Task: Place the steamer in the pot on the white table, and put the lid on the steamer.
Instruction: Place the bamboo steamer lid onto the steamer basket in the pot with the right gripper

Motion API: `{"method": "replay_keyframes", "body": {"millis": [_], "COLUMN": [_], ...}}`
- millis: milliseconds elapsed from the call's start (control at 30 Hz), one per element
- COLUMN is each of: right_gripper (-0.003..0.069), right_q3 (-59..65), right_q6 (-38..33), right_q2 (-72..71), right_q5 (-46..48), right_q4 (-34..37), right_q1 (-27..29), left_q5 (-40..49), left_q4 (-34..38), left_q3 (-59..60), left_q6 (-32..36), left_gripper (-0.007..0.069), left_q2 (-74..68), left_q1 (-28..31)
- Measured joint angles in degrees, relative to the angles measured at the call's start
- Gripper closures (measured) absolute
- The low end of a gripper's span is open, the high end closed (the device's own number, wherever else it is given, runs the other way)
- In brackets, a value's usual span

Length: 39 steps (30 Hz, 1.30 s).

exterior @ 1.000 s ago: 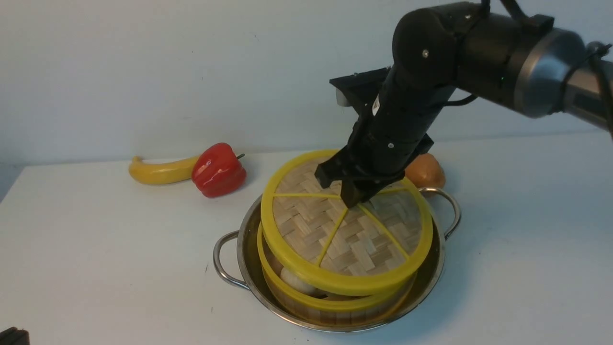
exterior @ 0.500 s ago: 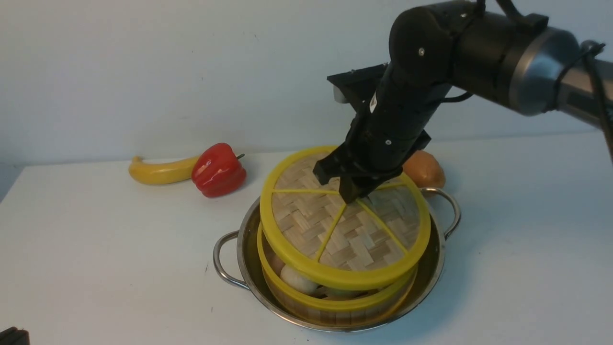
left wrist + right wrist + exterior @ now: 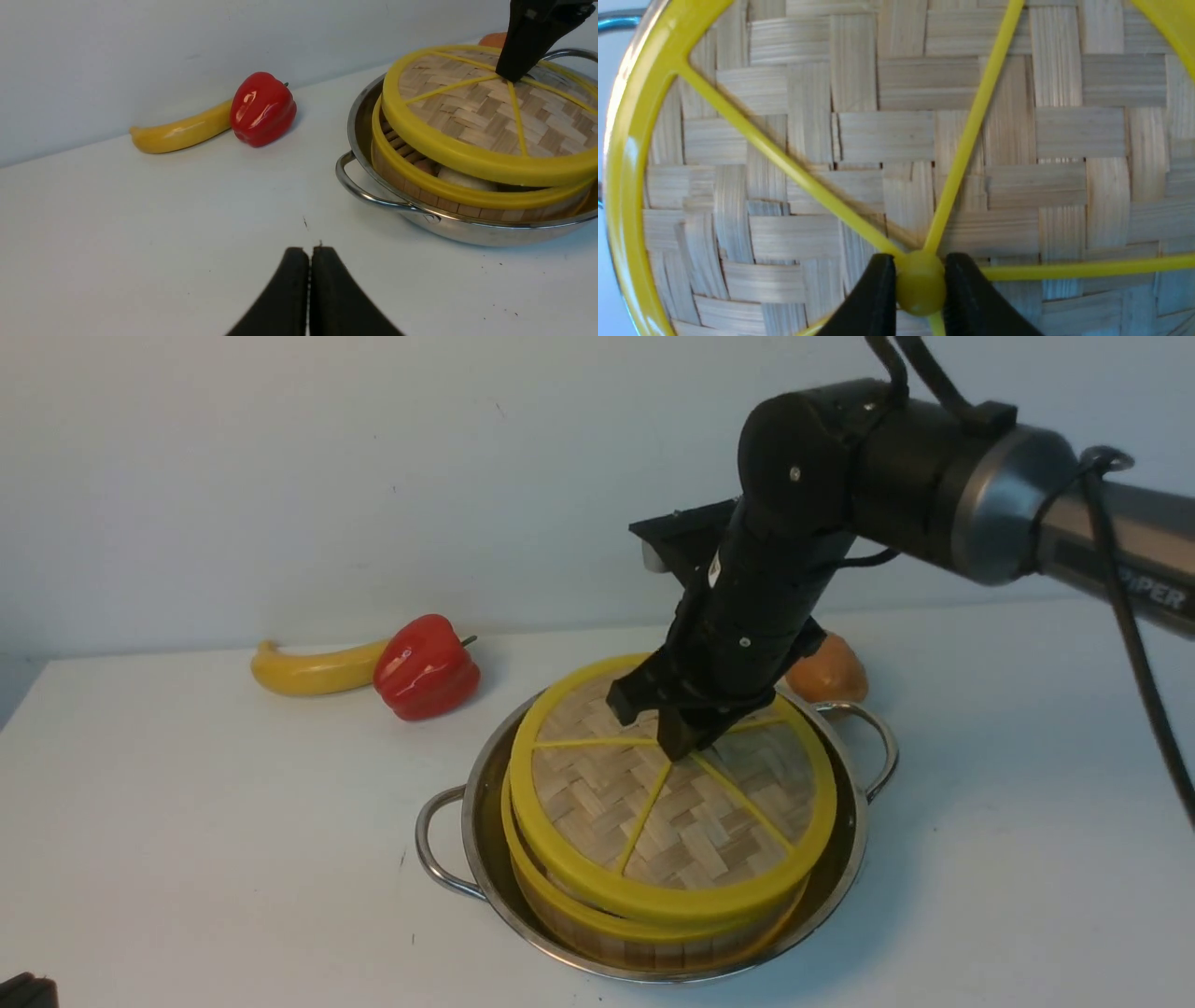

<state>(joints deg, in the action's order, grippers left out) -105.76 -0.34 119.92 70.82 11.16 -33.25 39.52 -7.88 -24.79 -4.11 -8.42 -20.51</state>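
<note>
Steamer (image 3: pixel 644 947): sits inside the pot (image 3: pixel 478 803), its wooden wall rising above the pot's rim on the near side.
Lid (image 3: pixel 653 812): over the steamer, slightly tilted. The left wrist view shows a gap on the pot's left-handle side, with a pale dumpling (image 3: pixel 462 177) visible through it.
Right gripper (image 3: pixel 686 737): jaws pinch the lid's yellow centre knob (image 3: pixel 920 284) from both sides.
Left gripper (image 3: pixel 309 254): pressed together and empty, raised over the white table (image 3: pixel 205 821), well apart from the pot.
Step in hand: seating the lid, probably the final step.
Next move: likely level and lower the lid until the rims meet all round, then release and lift straight up.
Edges: the lid's rim overhangs the steamer's slightly, so a skewed drop could leave it perched.
Open room: bare table in front of the pot. A banana (image 3: pixel 313 670) and red bell pepper (image 3: pixel 425 667) lie behind it to the left.
</note>
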Motion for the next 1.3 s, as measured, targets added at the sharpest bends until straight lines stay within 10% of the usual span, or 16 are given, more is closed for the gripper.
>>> {"method": "replay_keyframes", "body": {"millis": [1300], "right_gripper": [0.0515], "right_q3": [-1.26], "right_q6": [-3.23], "right_q2": [1.54], "right_q5": [0.48], "right_q4": [0.18], "right_q1": [-1.01], "left_q5": [0.0], "left_q4": [0.05], "left_q3": [0.0], "left_q6": [0.0], "left_gripper": [0.0615], "left_q2": [0.0], "left_q1": [0.0]}}
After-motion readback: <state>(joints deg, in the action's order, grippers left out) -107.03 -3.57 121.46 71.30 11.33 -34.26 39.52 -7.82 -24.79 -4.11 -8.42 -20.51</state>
